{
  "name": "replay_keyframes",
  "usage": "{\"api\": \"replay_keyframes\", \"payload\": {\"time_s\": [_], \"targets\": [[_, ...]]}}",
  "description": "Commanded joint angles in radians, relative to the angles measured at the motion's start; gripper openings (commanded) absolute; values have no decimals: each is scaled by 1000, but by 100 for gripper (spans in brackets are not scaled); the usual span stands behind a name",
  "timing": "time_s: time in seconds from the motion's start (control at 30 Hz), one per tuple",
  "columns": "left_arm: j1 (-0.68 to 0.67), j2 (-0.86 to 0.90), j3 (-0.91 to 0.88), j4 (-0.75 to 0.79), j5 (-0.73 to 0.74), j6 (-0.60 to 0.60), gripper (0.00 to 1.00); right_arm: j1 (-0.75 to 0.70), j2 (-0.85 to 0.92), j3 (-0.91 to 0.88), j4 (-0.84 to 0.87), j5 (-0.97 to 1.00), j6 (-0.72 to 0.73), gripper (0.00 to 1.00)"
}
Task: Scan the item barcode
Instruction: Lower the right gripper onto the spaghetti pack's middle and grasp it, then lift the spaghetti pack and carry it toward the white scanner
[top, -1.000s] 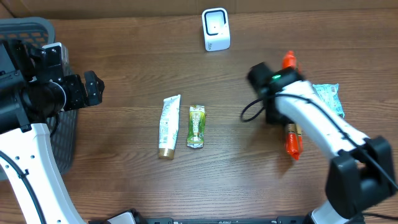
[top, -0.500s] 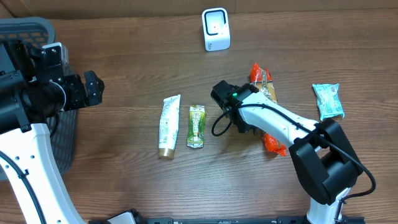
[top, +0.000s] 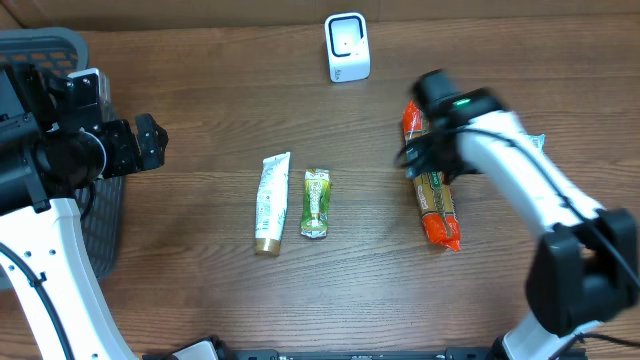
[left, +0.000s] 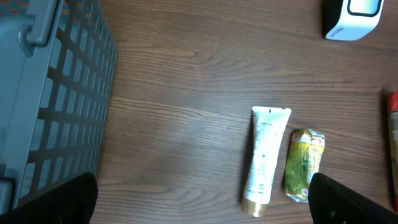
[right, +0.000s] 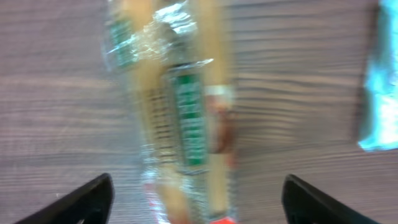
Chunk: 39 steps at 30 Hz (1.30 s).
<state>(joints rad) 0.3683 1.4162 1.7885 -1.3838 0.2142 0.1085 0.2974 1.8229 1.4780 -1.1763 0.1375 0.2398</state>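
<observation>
A long orange snack pack (top: 438, 205) lies flat on the table right of centre; in the right wrist view the pack (right: 180, 112) is blurred. My right gripper (top: 428, 150) hovers over its far half, open, fingers either side of it and not gripping (right: 199, 202). The white barcode scanner (top: 347, 47) stands at the table's back, also in the left wrist view (left: 351, 18). My left gripper (top: 150, 140) hangs open at the far left, nothing between its fingers (left: 202, 205).
A white toothpaste tube (top: 271, 203) and a green packet (top: 316, 203) lie side by side mid-table. A teal packet (right: 379, 93) lies right of the snack pack, mostly under my right arm. A grey basket (top: 50, 45) fills the left edge.
My right gripper has gone from shut to open and let go of the orange pack. The arm swung left toward mid-table, then back right; the pack now rests on the wood.
</observation>
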Motion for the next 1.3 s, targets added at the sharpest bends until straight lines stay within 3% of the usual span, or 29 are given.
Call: {"api": "replay_keyframes", "payload": {"time_s": [0.0, 0.27, 0.6, 0.73, 0.9, 1.17, 1.27], "targets": [[3, 3, 14, 0, 15, 15, 99, -80, -13, -12, -3, -150, -100, 100], [3, 3, 14, 0, 15, 15, 100, -53, -11, -211, 156, -181, -163, 100], [3, 3, 14, 0, 14, 15, 100, -28, -11, -327, 336, -159, -196, 100], [3, 3, 14, 0, 15, 15, 100, -28, -11, -378, 380, -135, -216, 95], [3, 3, 14, 0, 14, 15, 100, -29, -11, -404, 394, -129, -215, 71], [3, 3, 14, 0, 15, 15, 100, -39, -13, -359, 369, -250, -215, 10], [3, 3, 14, 0, 15, 15, 100, -54, -22, -294, 306, -346, -216, 4]]}}
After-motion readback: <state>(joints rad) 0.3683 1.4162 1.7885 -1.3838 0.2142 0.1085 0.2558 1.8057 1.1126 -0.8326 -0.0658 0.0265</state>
